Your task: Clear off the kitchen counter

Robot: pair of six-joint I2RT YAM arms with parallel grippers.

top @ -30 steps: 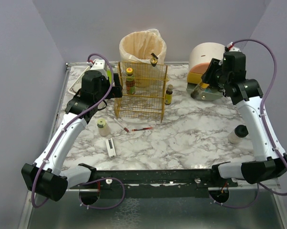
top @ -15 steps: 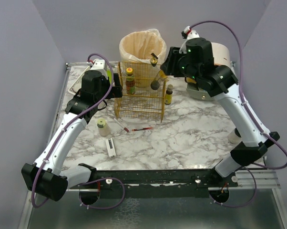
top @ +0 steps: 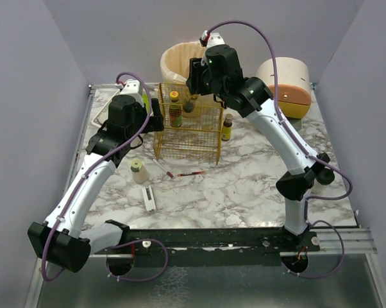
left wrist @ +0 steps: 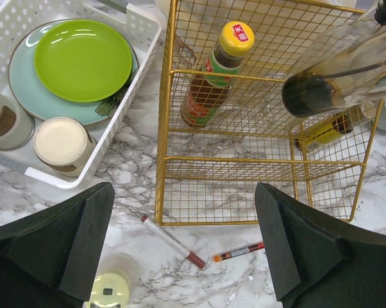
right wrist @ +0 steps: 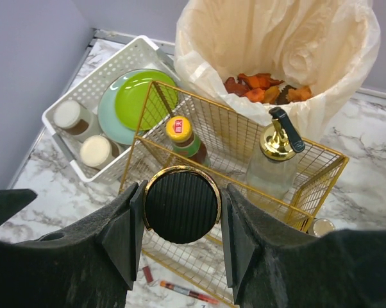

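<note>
Right gripper (right wrist: 183, 221): closed on a clear bottle (right wrist: 182, 200), its round end black, ribbed, gold-rimmed, over the gold wire rack (right wrist: 244, 154).
Left gripper (left wrist: 183, 247): spread wide, nothing held.
Kitchen counter (top: 257, 173): flat grey-veined marble, under everything.

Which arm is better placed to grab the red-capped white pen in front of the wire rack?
Left. The left end effector is open and empty, hovering over the red-capped white pen; the right end effector is shut on a bottle above the wire rack.
</note>
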